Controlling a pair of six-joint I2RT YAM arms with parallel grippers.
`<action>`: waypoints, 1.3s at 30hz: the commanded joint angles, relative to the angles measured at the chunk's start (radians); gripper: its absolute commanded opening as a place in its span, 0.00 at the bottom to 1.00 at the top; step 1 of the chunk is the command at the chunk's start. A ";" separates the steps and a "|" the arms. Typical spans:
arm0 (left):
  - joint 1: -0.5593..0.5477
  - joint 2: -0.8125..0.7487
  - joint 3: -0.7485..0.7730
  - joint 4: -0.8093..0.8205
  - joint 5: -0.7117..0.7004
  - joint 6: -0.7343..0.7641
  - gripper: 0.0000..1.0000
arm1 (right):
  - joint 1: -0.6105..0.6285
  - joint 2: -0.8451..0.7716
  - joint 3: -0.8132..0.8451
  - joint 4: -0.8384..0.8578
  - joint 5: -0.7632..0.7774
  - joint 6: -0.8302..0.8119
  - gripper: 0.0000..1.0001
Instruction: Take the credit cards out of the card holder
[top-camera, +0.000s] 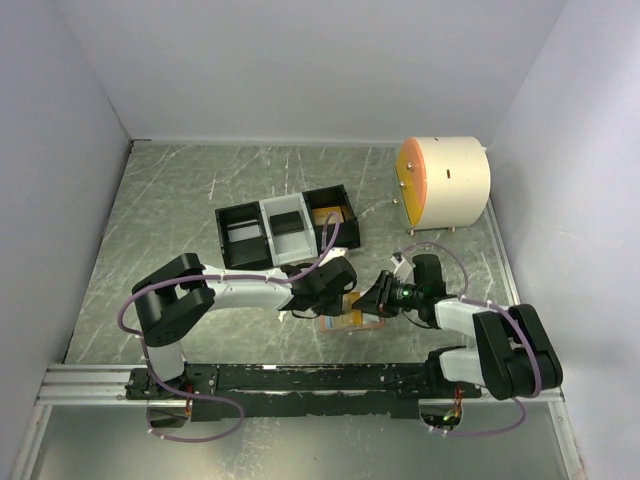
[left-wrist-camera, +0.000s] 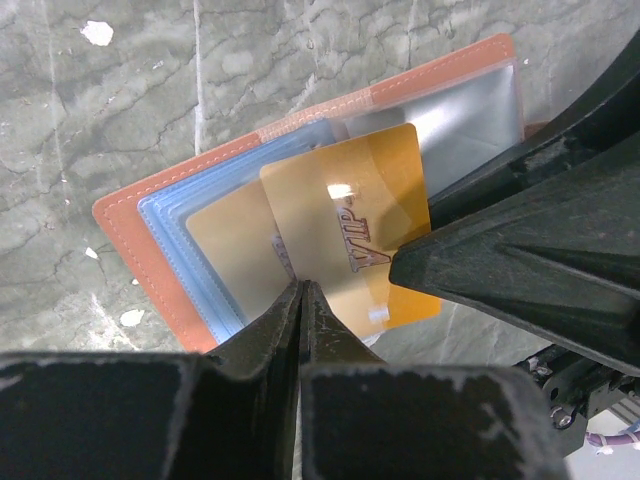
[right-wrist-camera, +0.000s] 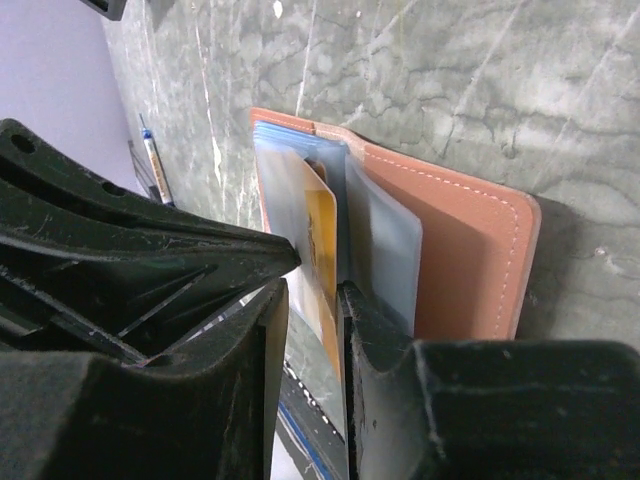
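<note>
Lying open and flat on the tabletop (top-camera: 180, 200), close to the near edge and a little right of its middle: the salmon card holder (left-wrist-camera: 130, 235), with a claw on either side. Half out of a blue-grey pocket: a gold VIP card (left-wrist-camera: 350, 230). Part open around that card's edge from the right: the right claw (right-wrist-camera: 315, 290), one finger at each face. Closed tip to tip at the card's near edge: the left claw (left-wrist-camera: 302, 292). Cannot tell whether pinching the card there or only pressing down beside it.

To do this step well:
- Draw the card out with the right claw along the line of the pocket, flat and low, to avoid lifting the pocket panels with it.
- Pin the card holder down with the left claw on leather or pocket, not on the card itself. Otherwise ease that pinch first.
- Pull slowly and watch for the whole holder sliding along.

Counted:
- One card holder.
- Two gold cards in sight: the VIP one and a second gold card (left-wrist-camera: 230, 250) seated behind a clear panel. Possibly more under the silvery panel, but impossible to tell.
- Two claws.
- One three-compartment tray (top-camera: 219, 232) towards the middle of the tabletop, contents too small to name.
- One white drum (top-camera: 450, 180) with an orange face near the far right corner.
</note>
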 joint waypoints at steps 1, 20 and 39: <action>-0.004 0.045 -0.016 -0.076 -0.004 0.010 0.11 | -0.001 0.054 0.003 0.104 -0.074 0.035 0.27; -0.004 0.032 -0.026 -0.080 -0.014 0.000 0.11 | -0.005 -0.077 0.056 -0.167 0.089 -0.089 0.05; -0.005 0.033 -0.026 -0.075 -0.010 0.002 0.11 | -0.005 -0.053 0.009 -0.067 0.087 0.004 0.22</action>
